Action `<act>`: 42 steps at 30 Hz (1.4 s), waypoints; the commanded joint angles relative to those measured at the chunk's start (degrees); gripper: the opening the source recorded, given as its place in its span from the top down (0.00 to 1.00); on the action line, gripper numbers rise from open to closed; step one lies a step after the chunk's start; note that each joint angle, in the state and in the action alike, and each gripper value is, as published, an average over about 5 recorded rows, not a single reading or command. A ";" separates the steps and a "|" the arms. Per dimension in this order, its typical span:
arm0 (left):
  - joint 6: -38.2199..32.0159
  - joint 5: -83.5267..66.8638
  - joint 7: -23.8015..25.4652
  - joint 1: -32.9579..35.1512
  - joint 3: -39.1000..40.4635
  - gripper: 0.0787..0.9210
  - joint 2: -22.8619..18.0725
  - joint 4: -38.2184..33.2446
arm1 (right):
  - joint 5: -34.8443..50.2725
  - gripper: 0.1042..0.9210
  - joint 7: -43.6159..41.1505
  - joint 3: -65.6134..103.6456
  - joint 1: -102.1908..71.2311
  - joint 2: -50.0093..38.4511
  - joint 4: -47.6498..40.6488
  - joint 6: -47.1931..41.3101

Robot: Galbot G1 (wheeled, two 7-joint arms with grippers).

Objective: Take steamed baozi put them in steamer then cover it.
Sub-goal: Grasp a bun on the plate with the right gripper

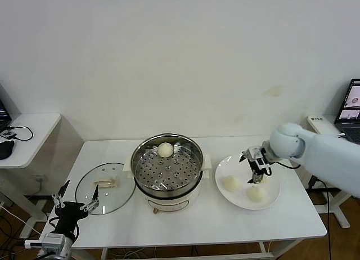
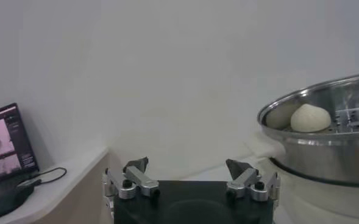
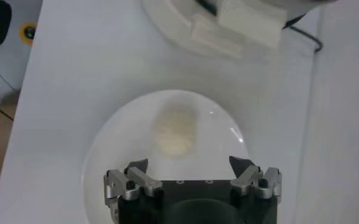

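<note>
Glass cover lies flat; bar handle runs left-right.

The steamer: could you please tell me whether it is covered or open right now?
Open. The steamer shows its perforated tray with one baozi inside, and the cover lies flat on the table to its left.

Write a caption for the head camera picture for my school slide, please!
The right hand hovers open over the plate of baozi, one bun sits in the steamer.
</note>
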 commanded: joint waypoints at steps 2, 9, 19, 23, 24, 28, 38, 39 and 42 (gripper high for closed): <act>-0.07 0.02 -0.02 -0.06 -0.16 0.12 -0.05 0.35 | -4.39 0.12 0.48 6.75 -11.66 6.54 -7.31 -0.83; -0.07 0.17 0.00 -0.30 -0.04 0.12 -0.27 0.75 | -6.93 0.12 0.73 8.48 -13.27 10.78 -13.07 0.12; -0.18 0.12 0.01 -0.50 -0.22 0.12 -0.20 1.63 | -8.24 0.12 0.33 8.66 -14.23 12.94 -16.01 0.10; -0.25 0.10 0.00 -0.55 -0.22 0.12 -0.22 1.77 | -8.27 0.13 0.55 9.02 -14.19 13.33 -16.91 0.22; -0.26 0.10 -0.01 -0.58 -0.20 0.12 -0.23 1.78 | -8.28 0.13 0.61 9.19 -14.22 13.48 -17.20 0.24; -0.25 0.13 -0.01 -0.64 -0.12 0.12 -0.31 1.72 | -8.34 0.17 0.60 9.67 -14.50 13.97 -17.94 0.09; -0.26 0.16 -0.02 -0.34 -0.19 0.12 -0.51 1.49 | -8.43 0.30 -0.65 9.85 -14.83 14.19 -17.83 -0.37; -0.27 0.16 -0.03 -0.31 -0.20 0.12 -0.52 1.46 | -8.41 0.31 -0.79 9.87 -14.67 14.16 -17.78 -0.36; -0.28 0.16 -0.04 -0.23 -0.27 0.12 -0.56 1.36 | -8.16 0.35 -1.20 9.85 -13.53 13.62 -16.97 -0.50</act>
